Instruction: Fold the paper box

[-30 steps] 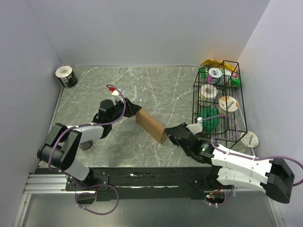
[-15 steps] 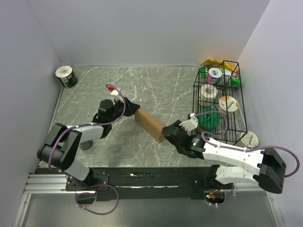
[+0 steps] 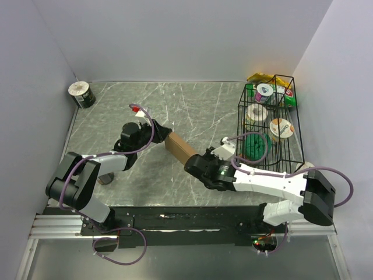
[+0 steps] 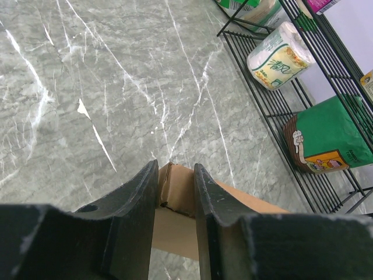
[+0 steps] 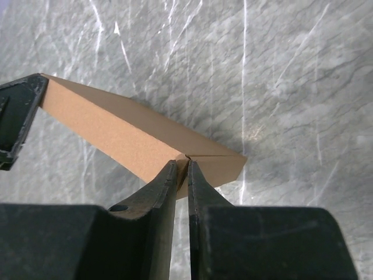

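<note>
The paper box [image 3: 178,147] is a thin brown cardboard box held off the marble table between my two arms. My left gripper [image 3: 165,135] is shut on its far-left end; in the left wrist view the box end [image 4: 178,188] fills the gap between the fingers of that gripper [image 4: 175,169]. My right gripper [image 3: 195,163] is at the box's near-right end. The right wrist view shows this gripper [image 5: 181,165] pinched on a thin cardboard edge of the box [image 5: 116,133], with only a sliver of gap between its jaws.
A black wire basket [image 3: 294,125] at the right holds cups, paper rolls and green packets; its rods [image 4: 274,105] show in the left wrist view. A can [image 3: 81,94] stands in the back left corner. Grey walls enclose the table on three sides.
My right arm has swung left along the box's near end and its jaws have narrowed onto the cardboard edge. The left gripper and its end of the box have stayed put.
</note>
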